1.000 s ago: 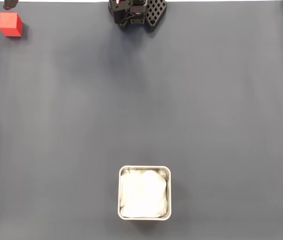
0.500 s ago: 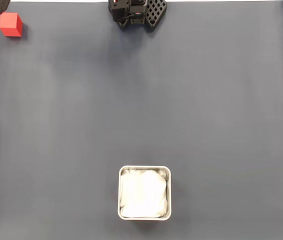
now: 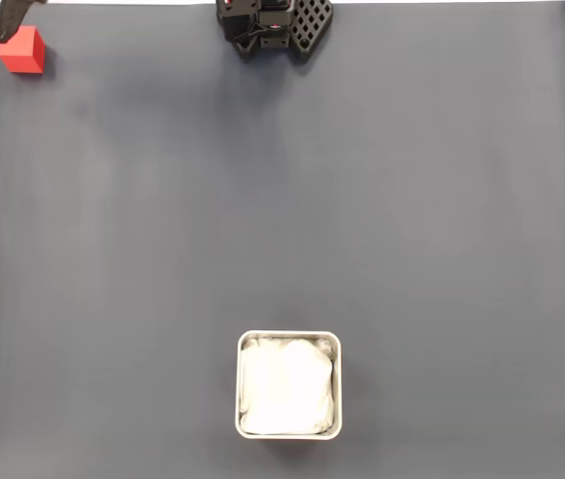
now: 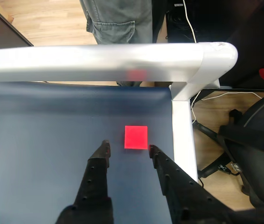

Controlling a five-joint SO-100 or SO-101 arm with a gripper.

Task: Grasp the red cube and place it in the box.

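Observation:
The red cube point(image 3: 21, 51) sits on the dark mat in the far top-left corner of the fixed view. A dark fingertip point(image 3: 9, 20) of my gripper reaches in from the top edge, just over the cube's upper-left corner. In the wrist view, my gripper point(image 4: 128, 150) is open with nothing between its fingers. The red cube point(image 4: 136, 137) lies just beyond the fingertips, slightly nearer the right finger. The box point(image 3: 240, 385), a silver tin with a white lining, stands at the bottom centre of the fixed view, far from the cube.
The arm's black base point(image 3: 273, 25) is at the top centre. In the wrist view a white frame rail point(image 4: 94, 58) and its post point(image 4: 183, 135) border the mat close beyond the cube. Past them are a person's legs point(image 4: 115, 18) and a black chair point(image 4: 253, 154).
The dark fingertip at the top left has shifted sideways and come down closer to the cube. The cube and the box have not moved.

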